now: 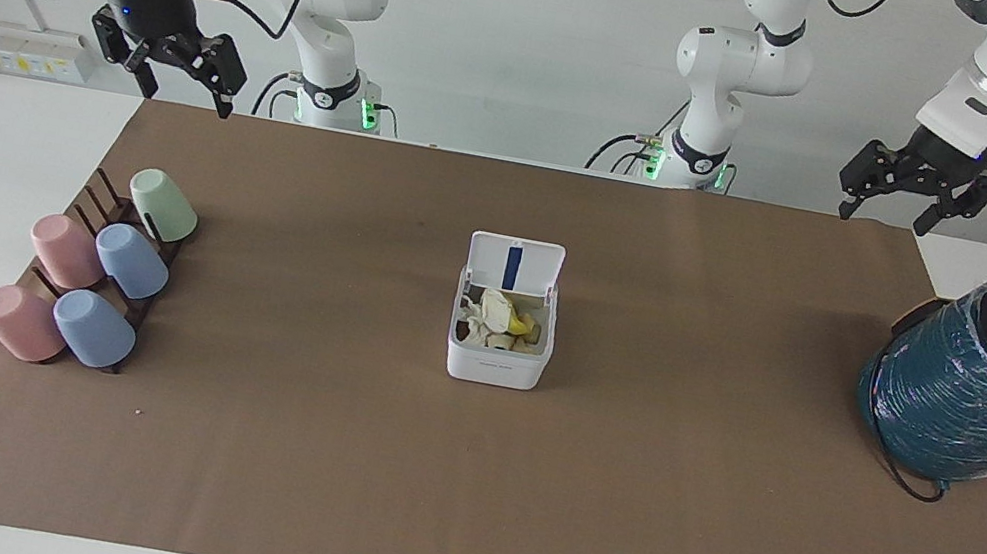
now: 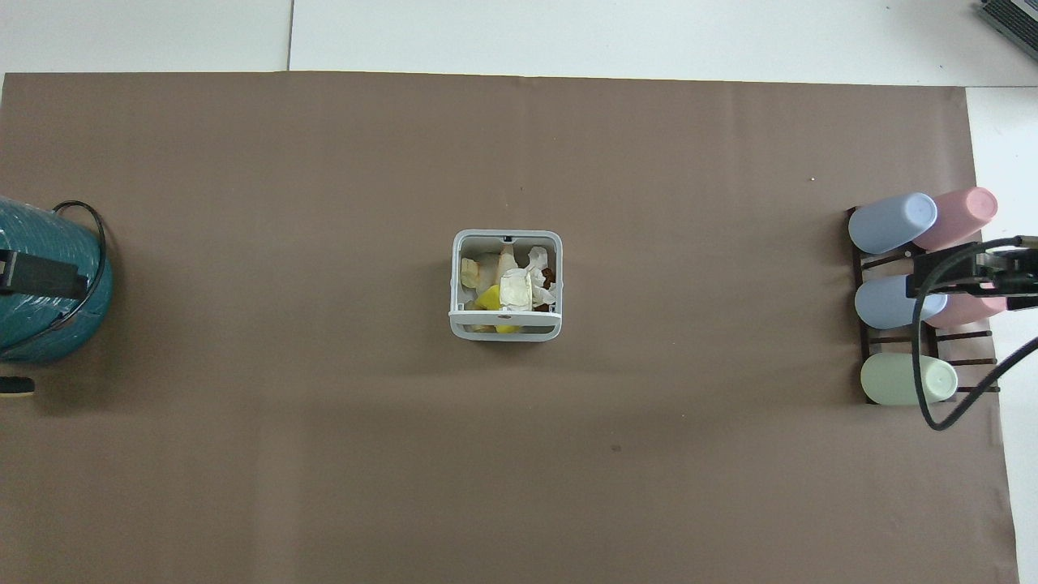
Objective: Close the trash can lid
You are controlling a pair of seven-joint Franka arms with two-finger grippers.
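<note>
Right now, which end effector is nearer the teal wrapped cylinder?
Left. The left end effector hangs raised over the teal wrapped cylinder; the right end effector hangs over the cup rack at the right arm's end.

**No legible writing on the table**

No word, number or brand can be read anywhere. The trash can (image 1: 496, 359) at the table's centre carries a faint line of print low on the wall turned away from the robots, too small to make out. The dark top of the teal cylinder (image 1: 981, 389), at the left arm's end of the table, shows a row of pale symbols and a small white mark, none of them decipherable.
</note>
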